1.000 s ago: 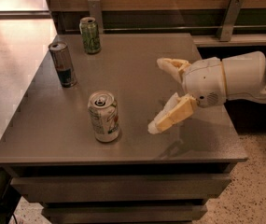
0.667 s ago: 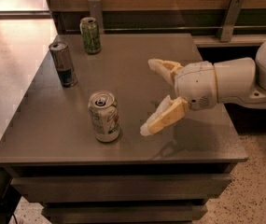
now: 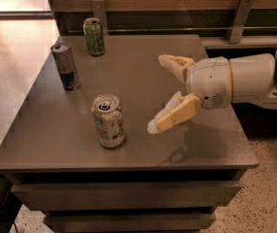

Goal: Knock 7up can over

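Observation:
The 7up can (image 3: 108,121), whitish with green and orange-red marks and a silver top, stands upright near the front of the dark table (image 3: 143,76). My gripper (image 3: 158,93) hangs above the table to the right of the can, apart from it, on a white arm that comes in from the right. Its two cream fingers are spread wide and hold nothing. The near finger's tip (image 3: 153,127) is the part closest to the can, a short gap away.
A slim blue-and-silver can (image 3: 66,66) stands at the table's left side. An all-green can (image 3: 94,36) stands at the back left. A wooden wall with a metal rail (image 3: 177,28) runs behind the table. Speckled floor lies at the lower right.
My gripper has moved up a little, with its fingers still spread. The cans have not moved.

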{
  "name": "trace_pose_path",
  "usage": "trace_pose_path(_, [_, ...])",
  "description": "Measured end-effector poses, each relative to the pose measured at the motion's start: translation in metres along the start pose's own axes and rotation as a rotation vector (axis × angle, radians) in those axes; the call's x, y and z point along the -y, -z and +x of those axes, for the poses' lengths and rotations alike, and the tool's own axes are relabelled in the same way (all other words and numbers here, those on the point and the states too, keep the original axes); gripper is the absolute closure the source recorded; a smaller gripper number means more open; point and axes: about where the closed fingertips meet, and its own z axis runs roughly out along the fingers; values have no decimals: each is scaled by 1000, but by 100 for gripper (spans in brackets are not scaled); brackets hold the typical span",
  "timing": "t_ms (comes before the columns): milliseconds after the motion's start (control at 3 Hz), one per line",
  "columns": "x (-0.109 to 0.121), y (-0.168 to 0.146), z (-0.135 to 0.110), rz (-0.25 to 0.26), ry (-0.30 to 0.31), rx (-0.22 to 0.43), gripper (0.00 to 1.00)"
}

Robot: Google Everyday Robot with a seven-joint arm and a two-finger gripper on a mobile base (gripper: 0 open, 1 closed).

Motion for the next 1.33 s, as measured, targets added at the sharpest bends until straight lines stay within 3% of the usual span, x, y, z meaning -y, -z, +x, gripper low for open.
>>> trace_pose_path(667, [6,-16,-2,43,-95,91,0])
trace_pose_path(1333, [-7,-45,9,28,-91,169,0])
